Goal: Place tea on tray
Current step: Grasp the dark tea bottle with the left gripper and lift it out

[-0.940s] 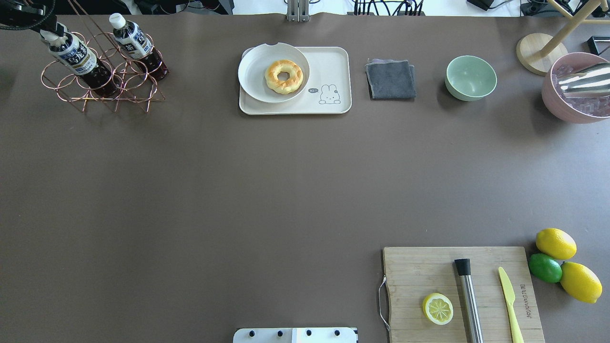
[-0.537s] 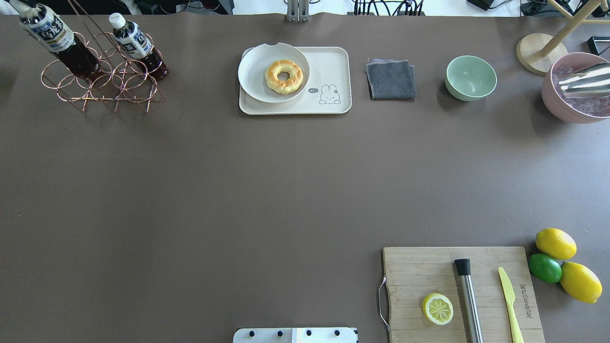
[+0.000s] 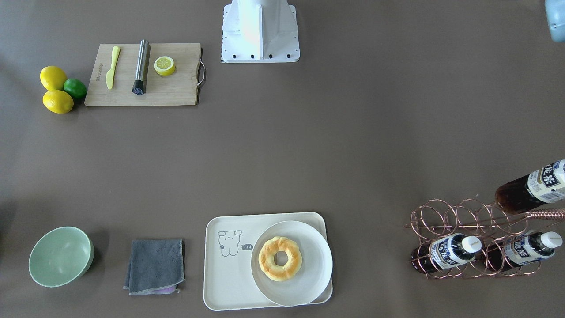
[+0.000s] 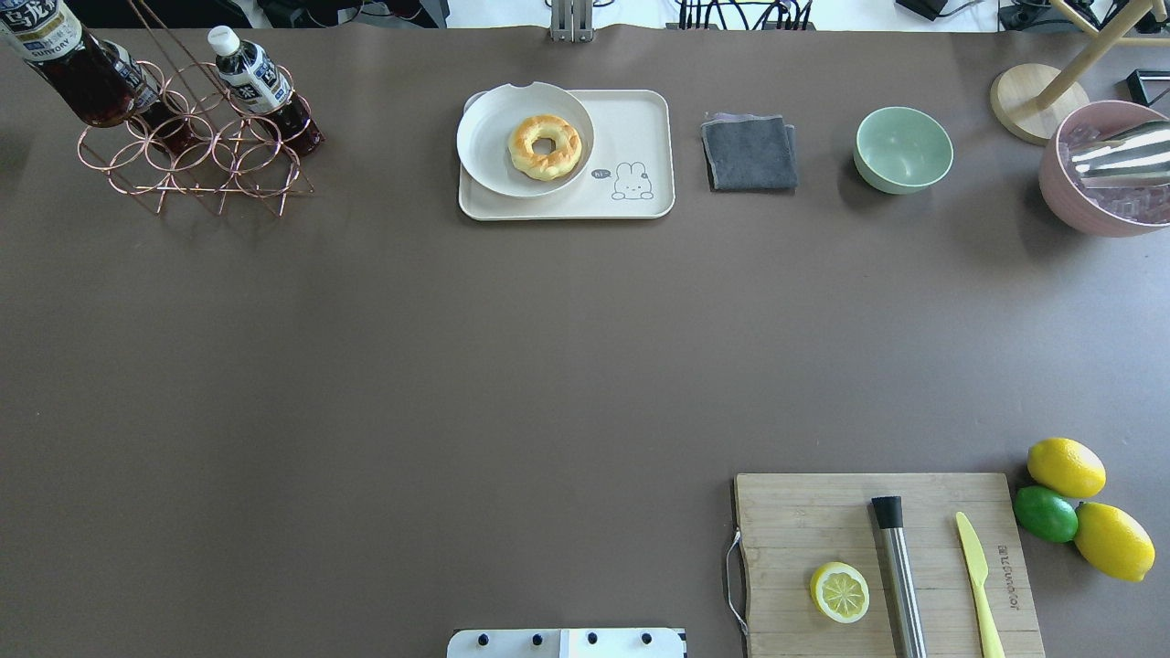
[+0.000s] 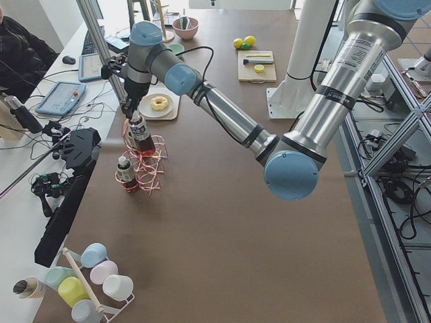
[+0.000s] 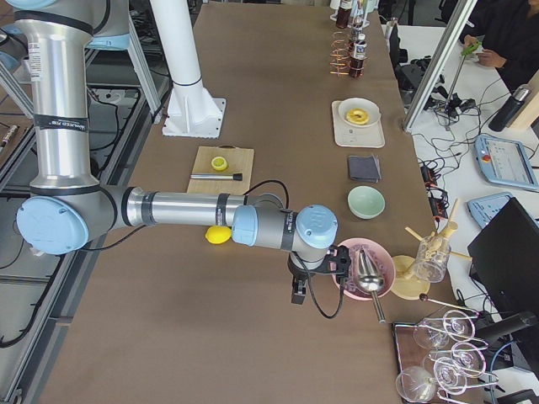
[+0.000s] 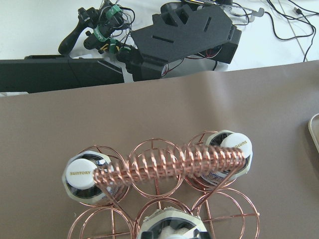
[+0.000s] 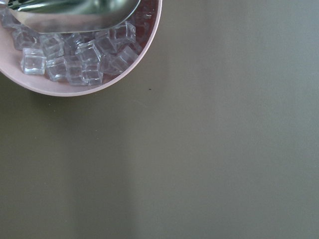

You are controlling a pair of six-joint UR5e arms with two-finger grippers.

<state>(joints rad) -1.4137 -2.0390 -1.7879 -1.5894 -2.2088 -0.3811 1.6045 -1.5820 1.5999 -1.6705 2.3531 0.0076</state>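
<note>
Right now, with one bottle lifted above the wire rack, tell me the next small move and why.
Probably raise the bottle a little higher: its base hangs close over the rack rings and coiled handle. Once clear, it can head for the tray, bare beside the plate.

The tea bottle (image 4: 66,71) above the rack (image 4: 196,169) shows the brand SUNTORY on its label, under large Chinese characters. In the front-facing view the character 茶 can be read on it. In the left wrist view, a white cap (image 7: 81,173) of a bottle in the rack also says SUNTORY. On the tray (image 4: 640,114), a small speech bubble says "hi~". The cutting board (image 4: 795,516) has an engraved word, too small to read.
</note>
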